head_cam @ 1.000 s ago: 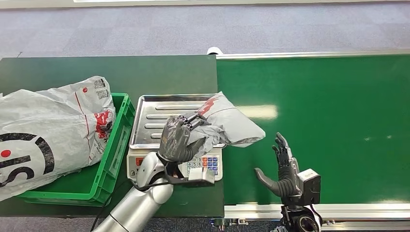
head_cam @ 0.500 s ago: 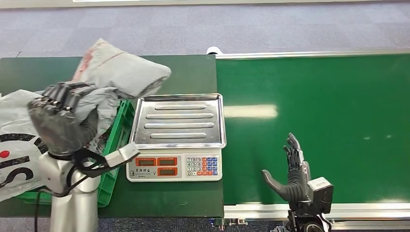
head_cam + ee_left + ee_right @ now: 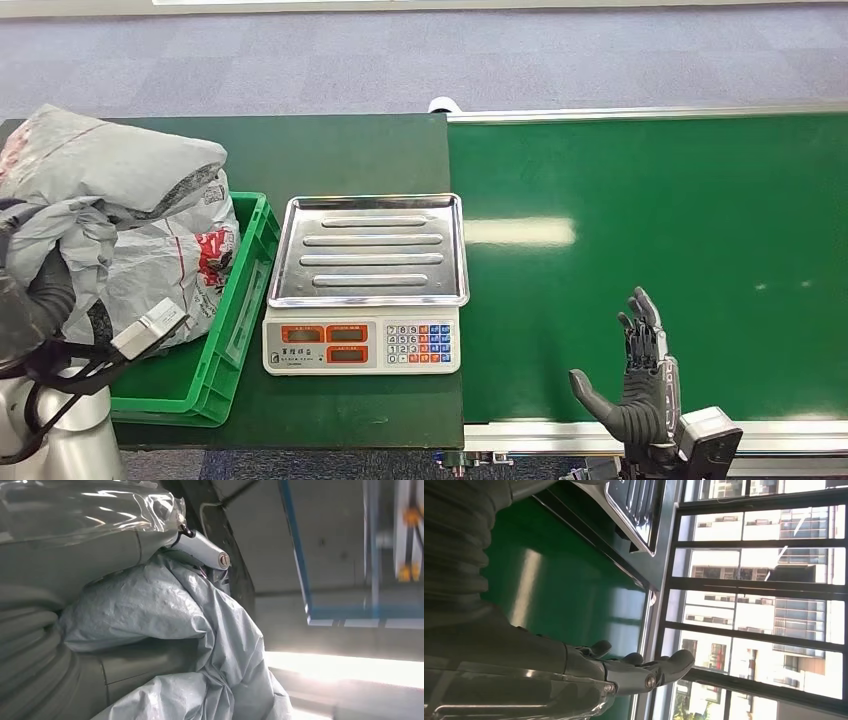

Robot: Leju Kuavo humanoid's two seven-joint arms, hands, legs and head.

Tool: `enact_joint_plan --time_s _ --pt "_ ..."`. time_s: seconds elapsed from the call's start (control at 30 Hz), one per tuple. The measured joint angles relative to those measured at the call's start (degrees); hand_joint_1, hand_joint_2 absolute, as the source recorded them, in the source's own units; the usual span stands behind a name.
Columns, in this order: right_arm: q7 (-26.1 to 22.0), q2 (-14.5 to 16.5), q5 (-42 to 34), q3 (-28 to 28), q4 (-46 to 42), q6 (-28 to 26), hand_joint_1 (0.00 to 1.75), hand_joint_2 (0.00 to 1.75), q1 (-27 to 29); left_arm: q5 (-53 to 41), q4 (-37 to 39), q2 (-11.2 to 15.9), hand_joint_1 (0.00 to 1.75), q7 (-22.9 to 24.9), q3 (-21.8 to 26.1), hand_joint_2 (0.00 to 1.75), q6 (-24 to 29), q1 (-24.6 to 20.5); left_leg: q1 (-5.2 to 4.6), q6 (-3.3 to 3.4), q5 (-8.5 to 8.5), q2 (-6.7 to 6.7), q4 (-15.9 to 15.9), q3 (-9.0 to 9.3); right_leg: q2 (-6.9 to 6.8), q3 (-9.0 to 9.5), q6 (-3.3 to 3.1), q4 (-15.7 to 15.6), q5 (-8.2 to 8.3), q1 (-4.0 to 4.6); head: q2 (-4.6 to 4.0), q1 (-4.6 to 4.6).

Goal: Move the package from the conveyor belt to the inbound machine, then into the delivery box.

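A grey plastic package [image 3: 110, 165] hangs over the green delivery box [image 3: 232, 300] at the left of the head view, held by my left hand [image 3: 25, 305], which grips its crumpled lower end. The left wrist view shows the grey wrap [image 3: 200, 650] bunched against the hand. The steel tray of the inbound scale [image 3: 368, 250] is bare. My right hand [image 3: 632, 385] stands open, fingers up, over the near edge of the green conveyor belt [image 3: 650, 230]; in the right wrist view its fingers [image 3: 644, 667] are spread with nothing in them.
A larger grey bag with red and black print [image 3: 165, 265] lies in the green box under the held package. The scale's keypad and displays [image 3: 362, 345] face me. A dark green table [image 3: 330, 150] carries the box and scale.
My left hand has lifted the package off the scale tray and swung it left, to above the green box. My right hand has drifted a little toward the belt's near edge.
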Motion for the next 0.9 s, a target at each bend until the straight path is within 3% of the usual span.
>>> enact_joint_plan --time_s 0.07,0.13,0.27,0.33,0.43,0.53,0.73,0.87,0.9 --pt "-0.1 0.1 0.1 -0.4 -0.9 0.0 0.00 1.75 0.7 -2.0 2.2 0.1 1.75 1.5 2.3 1.75 -0.1 0.0 0.01 0.00 0.00 0.01 0.0 0.00 0.00 -0.01 0.00 0.0 0.00 0.01 0.00 -0.01" --pt "0.0 0.2 0.4 -0.7 -1.8 0.0 0.00 1.75 1.3 -4.8 5.6 1.0 1.75 8.0 3.3 1.75 -0.2 0.0 0.01 0.00 0.00 0.00 0.0 0.00 0.01 -0.01 0.00 0.0 0.00 0.01 0.00 0.01" --pt "0.5 0.5 0.7 -1.0 -2.8 0.1 0.00 1.75 1.7 -10.0 15.1 7.6 1.75 33.0 1.3 1.75 -6.1 1.2 0.03 -0.05 -0.03 0.19 0.0 0.07 0.15 0.00 -0.02 0.0 0.00 0.05 0.00 -0.01" --pt "0.8 0.5 0.7 -1.2 -2.8 0.2 0.00 1.75 1.8 -9.5 19.6 11.8 1.75 40.7 -0.6 1.75 -12.3 2.2 0.04 -0.06 -0.04 0.20 0.0 0.10 0.17 0.00 -0.03 0.0 -0.01 0.06 0.00 0.00" --pt "1.2 0.5 0.7 -1.8 -2.8 0.6 0.00 1.75 1.7 -7.5 25.5 16.3 1.75 42.9 -4.0 1.75 -22.8 3.2 0.03 -0.06 -0.04 0.15 0.0 0.11 0.12 0.04 -0.04 0.0 -0.03 0.04 0.00 0.02" --pt "2.1 0.7 0.7 -2.5 -2.7 1.6 0.00 1.75 1.5 -6.0 30.9 19.0 1.75 43.5 -8.3 1.75 -31.3 3.6 0.01 -0.10 -0.08 0.20 0.0 0.18 0.18 0.13 -0.05 0.0 -0.03 0.03 0.00 0.03" --pt "3.3 1.7 2.1 -3.6 -1.8 2.8 0.00 1.75 0.8 -5.1 39.0 22.4 1.75 45.8 -13.7 1.75 -40.2 1.4 -0.01 -0.12 -0.39 0.19 -0.3 0.86 0.19 0.97 -0.24 0.0 -0.20 0.00 0.00 0.02" --pt "3.5 2.0 2.3 -3.6 -1.2 2.9 0.00 1.75 0.6 -4.7 42.0 23.8 1.75 45.8 -15.0 1.75 -42.3 -0.3 -0.07 -0.25 -0.95 0.12 -0.7 2.02 0.16 2.14 -0.54 -0.1 -0.67 -0.10 -0.01 -0.01" --pt "3.5 2.1 2.3 -3.6 -1.1 2.9 0.00 1.75 0.6 -4.7 42.5 24.0 1.61 45.8 -15.2 1.75 -42.4 -0.5 -0.06 -0.27 -1.03 0.13 -0.7 2.28 0.16 2.37 -0.59 -0.1 -0.75 -0.10 0.00 0.00"
